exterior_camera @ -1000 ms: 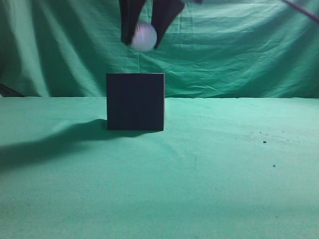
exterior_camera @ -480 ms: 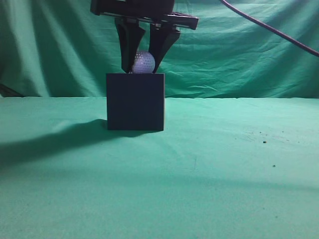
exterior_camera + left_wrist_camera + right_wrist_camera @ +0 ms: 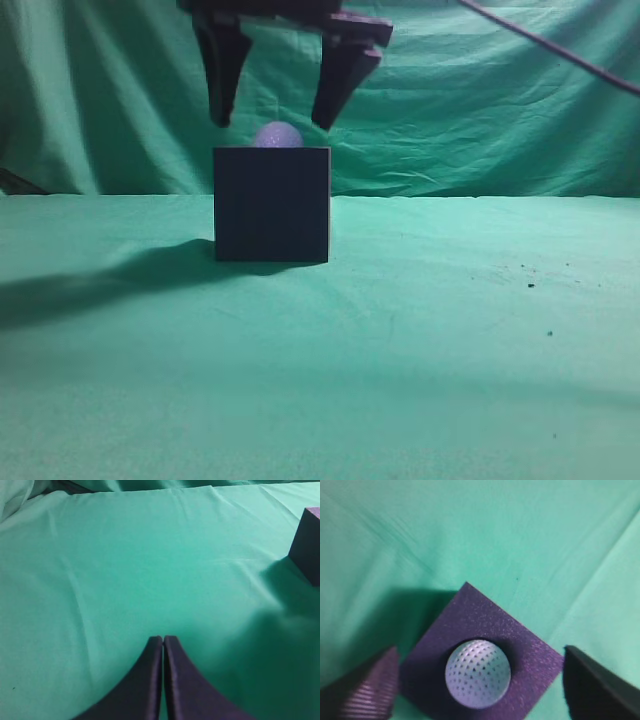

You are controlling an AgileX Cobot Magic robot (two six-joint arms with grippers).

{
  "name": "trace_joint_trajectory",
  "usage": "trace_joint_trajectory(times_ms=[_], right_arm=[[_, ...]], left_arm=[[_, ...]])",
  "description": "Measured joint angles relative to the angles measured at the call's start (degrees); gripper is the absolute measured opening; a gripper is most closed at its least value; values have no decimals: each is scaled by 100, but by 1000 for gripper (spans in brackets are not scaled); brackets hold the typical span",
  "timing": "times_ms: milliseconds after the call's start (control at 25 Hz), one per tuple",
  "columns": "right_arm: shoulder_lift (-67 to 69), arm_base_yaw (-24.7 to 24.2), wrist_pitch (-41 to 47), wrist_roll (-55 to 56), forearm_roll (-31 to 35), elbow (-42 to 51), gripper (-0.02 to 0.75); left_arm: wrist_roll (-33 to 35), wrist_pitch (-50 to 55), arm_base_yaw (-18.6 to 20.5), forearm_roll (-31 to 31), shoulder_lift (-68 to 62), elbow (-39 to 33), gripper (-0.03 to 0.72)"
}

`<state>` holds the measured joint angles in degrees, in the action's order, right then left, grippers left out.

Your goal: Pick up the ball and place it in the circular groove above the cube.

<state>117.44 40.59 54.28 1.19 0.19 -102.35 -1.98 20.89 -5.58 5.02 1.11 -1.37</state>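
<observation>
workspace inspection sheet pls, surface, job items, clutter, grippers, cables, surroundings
surface: green cloth over the table, lightly wrinkled, a few dark specks at right.
job's things: dimpled white ball sits in the top of the dark cube; cube stands upright on the cloth.
clutter: nothing seen.
grippers: right gripper open above the cube, its fingers apart on either side of the ball, not touching it; left gripper shut, holding nothing, over bare cloth.
cables: one dark cable crossing the upper right of the exterior view.
surroundings: green curtain backdrop behind the table.
</observation>
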Motion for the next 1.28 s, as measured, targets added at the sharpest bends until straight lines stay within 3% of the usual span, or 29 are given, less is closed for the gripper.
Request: trace_joint_trajectory(times_ms=[40,80,200,360,480,640,800,1080,1280], right_arm=[[-58,0,98,0,0,-93,610],[-154,0,217,0,0,-179,560],[-526,0,650,0,-70,-395,396],[-1120,0,1200,0,-419,-447,115],[-1555,0,1569,13,-735,-447,0],[-2179,0,1738,99,-1086,-385,0],[-3098,0,1750,275,-1178,294,0],[-5073,0,1745,856,-1421,2470,0],[-6753,0,1004,1404,-1392,4269,0]], left_arm=[[0,0,0,0,0,0,0],[0,0,0,0,0,0,0],[0,0,0,0,0,0,0],[0,0,0,0,0,0,0],[0,0,0,0,0,0,0],[0,0,0,0,0,0,0],[0,0,0,0,0,0,0],[0,0,0,0,0,0,0],[0,0,0,0,0,0,0]])
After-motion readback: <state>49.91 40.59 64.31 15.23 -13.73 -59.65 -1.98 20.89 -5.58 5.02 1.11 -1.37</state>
